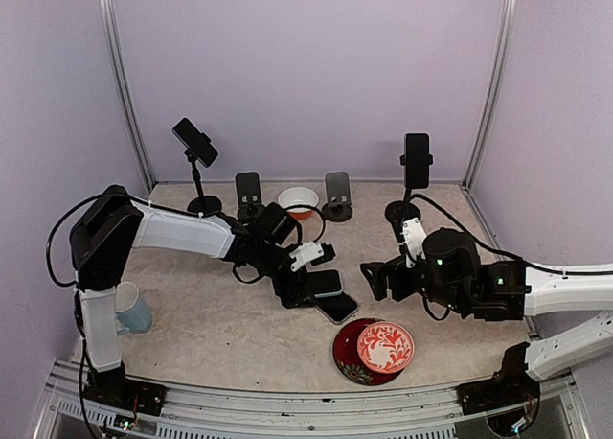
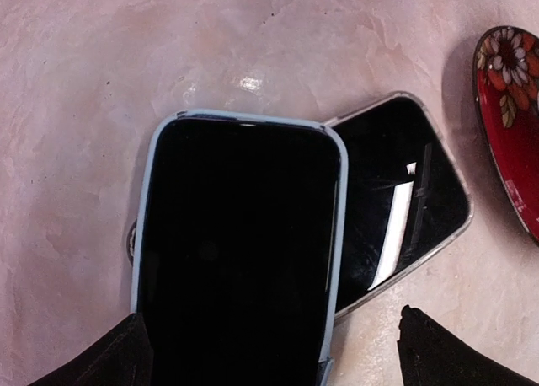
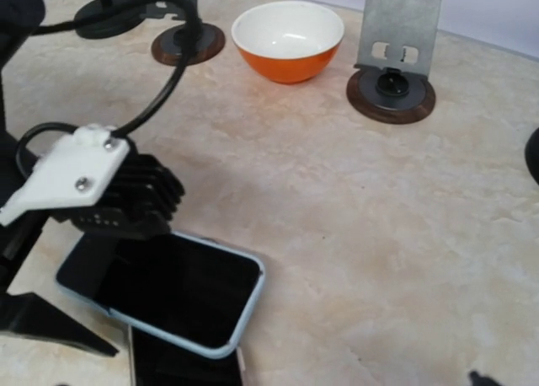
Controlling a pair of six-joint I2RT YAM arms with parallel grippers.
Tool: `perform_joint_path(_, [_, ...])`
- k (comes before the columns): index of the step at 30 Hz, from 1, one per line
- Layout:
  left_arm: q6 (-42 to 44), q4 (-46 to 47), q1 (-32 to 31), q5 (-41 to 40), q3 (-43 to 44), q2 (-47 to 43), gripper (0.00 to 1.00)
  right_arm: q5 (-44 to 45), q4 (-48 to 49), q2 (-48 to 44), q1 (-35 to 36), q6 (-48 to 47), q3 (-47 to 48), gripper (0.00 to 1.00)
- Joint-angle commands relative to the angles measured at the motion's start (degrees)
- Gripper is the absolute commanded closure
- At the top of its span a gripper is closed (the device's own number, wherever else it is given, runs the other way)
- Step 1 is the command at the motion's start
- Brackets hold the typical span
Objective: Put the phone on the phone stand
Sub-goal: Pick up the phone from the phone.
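A phone in a light blue case (image 2: 240, 251) lies face up on the table, its corner resting over a second phone in a clear case (image 2: 404, 201). My left gripper (image 2: 265, 352) is open and straddles the near end of the blue phone. Its left finger is at the phone's edge and its right finger (image 2: 442, 356) stands apart from it. In the top view this gripper (image 1: 299, 278) is at the table's middle. Two empty grey phone stands (image 1: 248, 192) (image 1: 337, 194) stand at the back. My right gripper (image 1: 374, 278) is open and empty, just right of the phones.
An orange bowl (image 1: 298, 200) sits between the two stands. Two tall clamp holders (image 1: 195, 144) (image 1: 417, 161) each carry a phone. A red patterned plate (image 1: 374, 351) lies near the front edge. A pale blue mug (image 1: 132, 308) stands at the left.
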Motion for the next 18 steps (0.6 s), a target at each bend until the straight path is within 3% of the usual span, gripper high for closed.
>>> perform_joint_path(1, [1.28,-1.08,-1.19,-4.91,0.51,2.02,0.01,-1.19,2.1,-0.37,-0.61,-0.27,-1.85,0.0])
perform_joint_path(12, [1.19,7.57,-1.32,-8.64,-4.52,-5.68,0.01,-1.82,2.51,-0.99,-0.61,0.2,-2.6,0.0])
perform_joint_path(18, [1.03,8.03,-0.64,-9.55,-4.54,-4.99,0.01,-1.95,2.41,-1.36,-0.61,0.77,-3.09,0.0])
